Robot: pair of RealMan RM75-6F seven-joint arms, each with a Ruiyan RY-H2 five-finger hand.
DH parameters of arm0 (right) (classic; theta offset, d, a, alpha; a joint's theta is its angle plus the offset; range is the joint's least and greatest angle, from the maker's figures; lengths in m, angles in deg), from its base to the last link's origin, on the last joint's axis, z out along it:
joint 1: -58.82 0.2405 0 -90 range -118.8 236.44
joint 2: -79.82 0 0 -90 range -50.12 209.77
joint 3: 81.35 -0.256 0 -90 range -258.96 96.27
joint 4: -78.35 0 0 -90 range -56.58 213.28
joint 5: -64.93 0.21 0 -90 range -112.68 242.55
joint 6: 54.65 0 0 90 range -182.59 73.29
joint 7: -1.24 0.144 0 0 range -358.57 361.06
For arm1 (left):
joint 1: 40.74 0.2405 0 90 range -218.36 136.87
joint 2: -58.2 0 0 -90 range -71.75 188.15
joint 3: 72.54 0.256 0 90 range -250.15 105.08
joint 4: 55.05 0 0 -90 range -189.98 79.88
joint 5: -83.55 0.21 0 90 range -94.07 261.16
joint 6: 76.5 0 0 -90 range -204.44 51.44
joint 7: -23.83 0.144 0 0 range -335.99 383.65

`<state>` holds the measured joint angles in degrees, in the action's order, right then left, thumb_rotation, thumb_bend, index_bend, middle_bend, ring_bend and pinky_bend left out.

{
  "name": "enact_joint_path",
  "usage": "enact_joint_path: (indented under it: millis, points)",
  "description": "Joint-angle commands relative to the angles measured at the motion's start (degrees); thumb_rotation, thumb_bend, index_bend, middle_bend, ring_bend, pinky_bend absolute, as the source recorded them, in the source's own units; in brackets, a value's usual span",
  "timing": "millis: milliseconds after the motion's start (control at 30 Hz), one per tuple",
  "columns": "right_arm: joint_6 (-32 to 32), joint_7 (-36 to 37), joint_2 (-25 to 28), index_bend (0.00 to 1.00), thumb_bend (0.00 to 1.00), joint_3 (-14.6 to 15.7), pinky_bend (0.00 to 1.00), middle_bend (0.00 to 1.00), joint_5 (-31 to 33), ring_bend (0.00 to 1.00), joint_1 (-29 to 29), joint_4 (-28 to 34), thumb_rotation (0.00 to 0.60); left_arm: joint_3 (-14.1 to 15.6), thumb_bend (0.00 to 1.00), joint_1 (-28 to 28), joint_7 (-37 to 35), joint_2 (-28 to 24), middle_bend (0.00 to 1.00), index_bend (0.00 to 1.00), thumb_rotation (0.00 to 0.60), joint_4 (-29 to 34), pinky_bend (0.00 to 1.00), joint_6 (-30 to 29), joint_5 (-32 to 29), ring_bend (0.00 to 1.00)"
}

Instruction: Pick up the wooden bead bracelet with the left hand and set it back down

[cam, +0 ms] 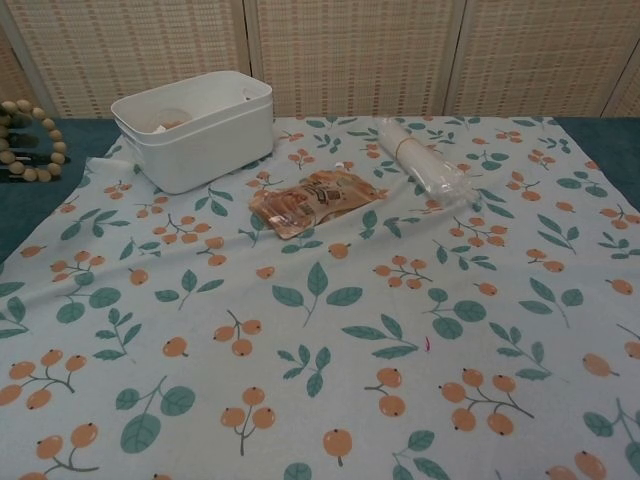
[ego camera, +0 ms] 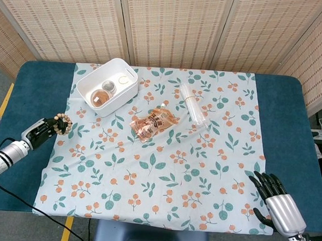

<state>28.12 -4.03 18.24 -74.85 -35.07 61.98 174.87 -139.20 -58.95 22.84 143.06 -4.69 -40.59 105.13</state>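
At the left edge of the frame, the left robot hand [ego camera: 40, 130] had the wooden bead bracelet [ego camera: 62, 124] pinched at its fingertips, fingers curled around the loop. The bracelet hung on the hand's far side, toward the white bin [ego camera: 108, 85], right at the border where the floral cloth [ego camera: 163, 170] met the blue table [ego camera: 37, 91]. In the chest view its loop [cam: 32, 140] appeared to stand upright, above the surface. Setting it down looked like a good way down from there. In the lower right corner the right robot hand [ego camera: 274, 198] lay empty, fingers spread, well apart from everything.
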Motion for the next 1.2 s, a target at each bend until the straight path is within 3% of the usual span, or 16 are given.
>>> enact_joint_path:
  millis: [33,100,167,300,367,667,733,833,900,1033,1200]
  points:
    - [0.1,0.0,0.0,0.00,0.24,0.0,0.00,0.00,0.0,0.00,0.0,0.0,0.600,-0.1,0.94,0.1,0.0,0.1,0.61,0.57,0.347,0.1,0.00,0.1,-0.1,0.16]
    - [0.2,0.0,0.0,0.00,0.24,0.0,0.00,0.00,0.0,0.00,-0.1,0.0,0.600,-0.2,1.00,0.2,-0.5,0.1,0.60,0.56,0.304,0.1,0.00,1.1,-0.6,0.16]
    - [0.3,0.1,0.0,0.00,0.24,-0.1,0.00,0.00,-0.1,0.00,-0.1,0.0,0.600,-0.5,1.00,0.3,0.3,0.2,0.57,0.55,0.318,0.0,0.00,2.1,-0.5,0.15]
    - [0.6,0.2,0.1,0.00,0.24,-0.1,0.00,0.00,-0.1,0.00,-0.2,0.0,0.600,-0.8,1.00,0.3,3.0,0.2,0.43,0.48,0.565,-0.7,0.00,5.2,-0.1,0.06]
    - [0.8,0.4,0.1,0.00,0.24,-0.1,0.00,0.00,-0.3,0.00,-0.3,0.0,0.600,-0.9,1.00,0.1,3.1,0.3,0.40,0.45,0.600,-1.9,0.00,7.5,-0.7,0.04]
    - [1.5,0.8,0.2,0.00,0.24,-0.2,0.00,0.00,-0.5,0.00,-0.5,-0.3,0.600,-1.2,1.00,-1.0,4.7,1.0,0.36,0.25,0.600,-5.8,0.00,11.7,-2.0,0.01]
    - [1.5,0.8,0.2,0.00,0.24,-0.2,0.00,0.00,-0.5,0.00,-0.5,-0.3,0.600,-1.2,0.91,-1.1,5.4,1.1,0.35,0.21,0.600,-6.0,0.00,11.6,-2.0,0.00]
    - [1.3,0.7,0.1,0.00,0.24,-0.2,0.00,0.00,-0.5,0.00,-0.4,-0.3,0.600,-1.0,0.66,-1.0,6.5,1.1,0.34,0.19,0.600,-5.6,0.00,10.7,-1.6,0.00]
    - [1.1,0.7,0.1,0.00,0.24,-0.2,0.00,0.00,-0.4,0.00,-0.4,-0.3,0.600,-1.0,0.58,-0.7,7.4,1.0,0.34,0.19,0.600,-4.9,0.00,9.6,-1.3,0.00]
    - [0.9,0.5,0.0,0.00,0.24,-0.3,0.00,0.00,-0.2,0.00,-0.3,-0.3,0.600,-1.2,0.51,0.9,11.2,1.2,0.36,0.22,0.600,-1.7,0.00,5.8,-0.1,0.02]
    - [0.7,0.3,-0.1,0.00,0.24,-0.3,0.00,0.00,-0.1,0.00,-0.2,-0.3,0.600,-0.8,0.49,4.2,16.5,1.4,0.40,0.26,0.600,4.6,0.00,1.6,2.5,0.05]
